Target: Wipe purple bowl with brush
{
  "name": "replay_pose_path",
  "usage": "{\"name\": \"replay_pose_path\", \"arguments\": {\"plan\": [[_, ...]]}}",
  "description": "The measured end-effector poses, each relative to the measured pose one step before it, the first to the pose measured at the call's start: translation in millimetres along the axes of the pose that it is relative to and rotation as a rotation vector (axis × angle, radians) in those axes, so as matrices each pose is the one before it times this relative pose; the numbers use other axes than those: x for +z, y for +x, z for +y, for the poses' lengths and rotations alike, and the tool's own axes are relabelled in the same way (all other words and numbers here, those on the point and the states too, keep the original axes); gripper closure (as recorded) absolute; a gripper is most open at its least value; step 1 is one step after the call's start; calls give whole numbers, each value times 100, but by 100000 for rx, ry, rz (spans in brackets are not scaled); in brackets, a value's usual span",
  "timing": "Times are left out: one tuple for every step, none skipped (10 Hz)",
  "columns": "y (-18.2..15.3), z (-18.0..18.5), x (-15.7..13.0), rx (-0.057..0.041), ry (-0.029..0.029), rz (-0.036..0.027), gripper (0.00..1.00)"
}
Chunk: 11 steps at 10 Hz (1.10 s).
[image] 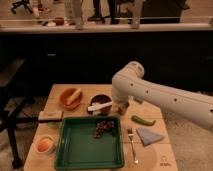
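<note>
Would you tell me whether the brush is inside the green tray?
No, the brush is over the purple bowl, its end at the pincer beside it.

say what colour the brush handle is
White, camera view; the gripper beside the bowl holds the brush across it.

No text or number can be read; a small mark on the table's (150, 159) near corner is blurred

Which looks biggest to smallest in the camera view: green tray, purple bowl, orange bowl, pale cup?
1. green tray
2. purple bowl and orange bowl, about alike
3. pale cup
Gripper, beside the purple bowl, holds the brush.
</note>
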<state>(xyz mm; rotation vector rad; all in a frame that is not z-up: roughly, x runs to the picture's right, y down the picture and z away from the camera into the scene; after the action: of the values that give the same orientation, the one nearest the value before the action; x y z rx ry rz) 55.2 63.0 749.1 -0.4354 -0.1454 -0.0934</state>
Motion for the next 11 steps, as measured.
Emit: {"name": "replay_pose_path", "arguments": {"plan": [[96, -526, 61, -1167, 391, 1266, 100], [418, -631, 119, -1640, 419, 2841, 100], [117, -486, 26, -2175, 291, 3145, 100], [0, -452, -5, -2705, 324, 3636, 100], [249, -332, 54, -2367, 22, 4060, 100], [294, -700, 157, -3305, 7, 6683, 100], [26, -400, 121, -1171, -39, 2276, 100], [593, -27, 331, -19, -855, 452, 100], [791, -230, 454, 611, -617, -417, 100], [36, -337, 496, 219, -535, -1413, 100], [23, -207, 382, 248, -454, -1151, 100]]}}
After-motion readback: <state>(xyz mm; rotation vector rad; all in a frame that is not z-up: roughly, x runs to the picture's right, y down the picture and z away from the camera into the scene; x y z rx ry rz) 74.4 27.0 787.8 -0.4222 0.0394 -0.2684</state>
